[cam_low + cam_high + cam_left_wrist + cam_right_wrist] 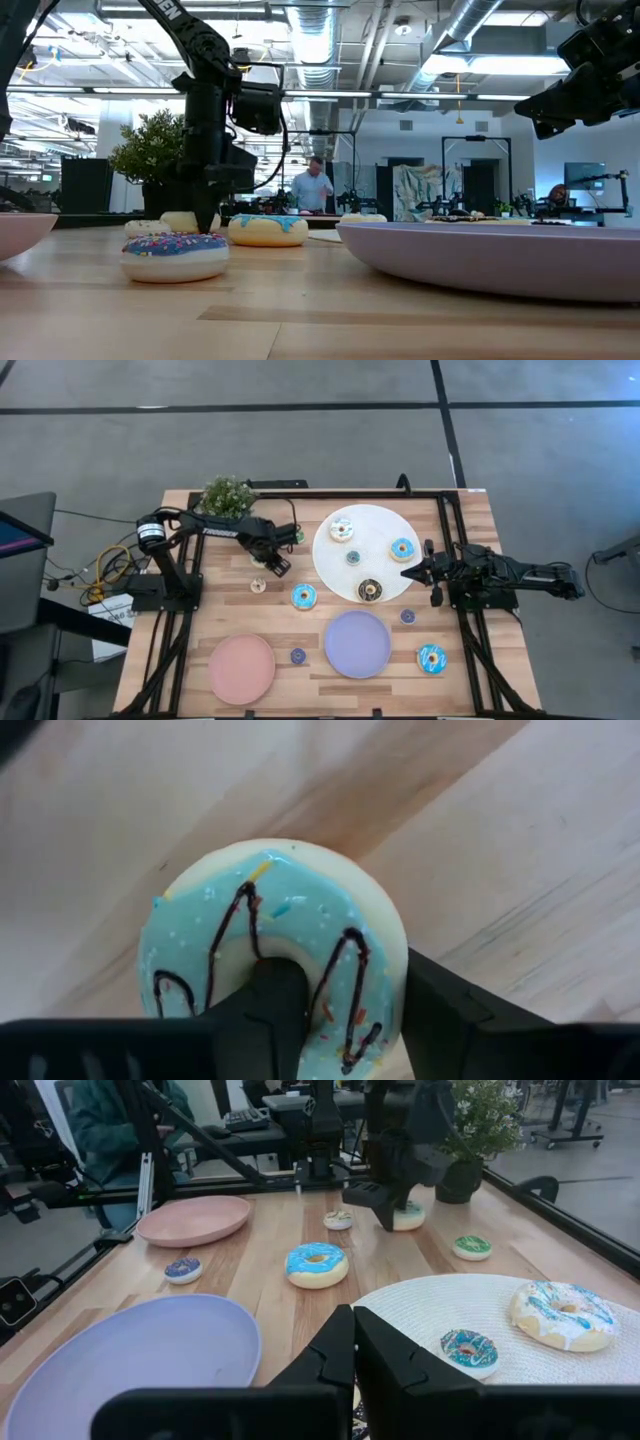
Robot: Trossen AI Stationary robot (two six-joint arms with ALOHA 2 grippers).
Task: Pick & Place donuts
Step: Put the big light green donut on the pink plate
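Observation:
A cream donut with teal icing and chocolate drizzle (270, 920) lies flat on the wood table near the potted plant. My left gripper (272, 560) stands over it, pointing straight down, and is shut on its ring; the right wrist view shows this gripper (390, 1210) with the donut (410, 1215) at its foot. A blue-iced donut (303, 596) and a tiny cream one (258, 586) lie close by. My right gripper (433, 572) waits shut at the table's right side, beside the white plate (330, 565), touching nothing. My left gripper has one finger (275, 1005) down in the donut's hole and the other (445, 1015) outside the rim, with the ring's wall (350, 985) between them. The fingers come from above, pointing down. The donut lies flat on the table, icing up.
The white plate carries several donuts (342, 529) (403, 549) (370, 590). A purple plate (357, 644) and a pink plate (241, 667) sit near the front edge. Loose donuts lie at the front right (432, 658) and between the plates (297, 656). The potted plant (228, 495) stands at the far left.

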